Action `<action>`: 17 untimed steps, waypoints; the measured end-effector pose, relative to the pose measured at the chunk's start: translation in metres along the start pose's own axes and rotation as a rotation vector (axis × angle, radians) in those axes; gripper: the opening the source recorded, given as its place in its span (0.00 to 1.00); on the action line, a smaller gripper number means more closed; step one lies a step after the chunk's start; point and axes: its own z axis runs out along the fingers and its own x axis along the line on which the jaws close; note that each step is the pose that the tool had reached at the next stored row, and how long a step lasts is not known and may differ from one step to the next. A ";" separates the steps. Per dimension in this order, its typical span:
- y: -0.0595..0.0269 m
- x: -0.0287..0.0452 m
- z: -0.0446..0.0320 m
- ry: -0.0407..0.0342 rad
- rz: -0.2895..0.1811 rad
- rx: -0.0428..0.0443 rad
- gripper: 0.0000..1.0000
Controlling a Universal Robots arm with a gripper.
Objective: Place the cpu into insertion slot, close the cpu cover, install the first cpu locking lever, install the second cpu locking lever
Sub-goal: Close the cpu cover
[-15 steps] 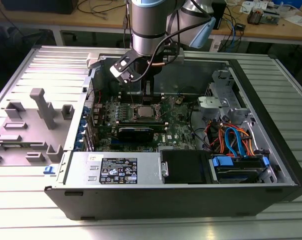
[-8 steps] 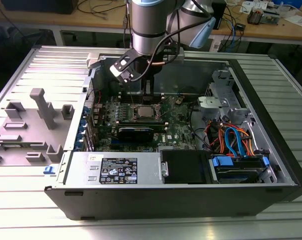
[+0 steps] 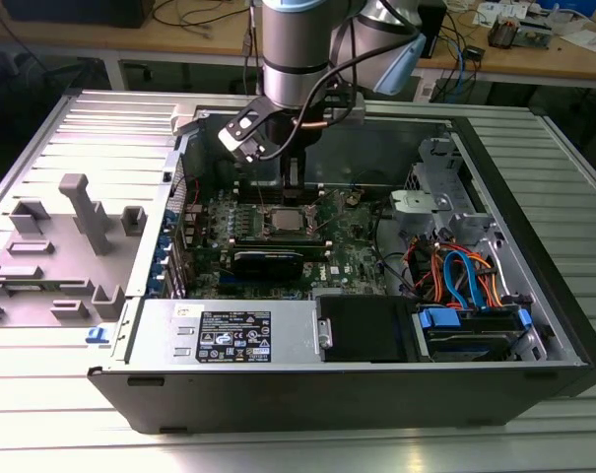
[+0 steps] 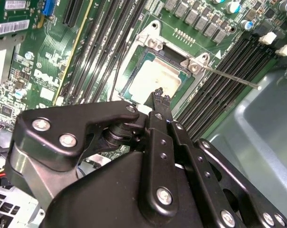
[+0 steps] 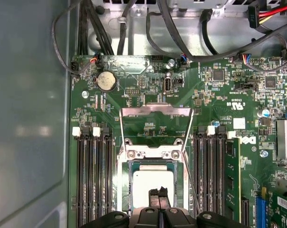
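Note:
The cpu lies flat in the insertion slot, its dull silver top facing up; it also shows on the board in the exterior view. The cpu cover is swung open behind the socket, and green board shows through its cut-out. A thin locking lever sticks out free beside the socket, and in the first wrist view the lever runs along the socket's side. My gripper is shut and holds nothing. It hovers just over the near part of the cpu. In the exterior view the gripper hangs inside the case.
Long black memory slots flank the socket, with one green memory stick fitted. A coin battery and cables lie beyond the cover. The exterior view shows a black expansion card, the power supply and a cabled drive cage.

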 end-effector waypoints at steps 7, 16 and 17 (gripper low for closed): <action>0.0066 0.0000 0.0002 -0.0008 0.000 0.0000 0.11; 0.0072 -0.0001 -0.0007 -0.0009 0.000 0.0000 0.11; 0.0077 -0.0001 -0.0007 -0.0010 0.000 0.0001 0.11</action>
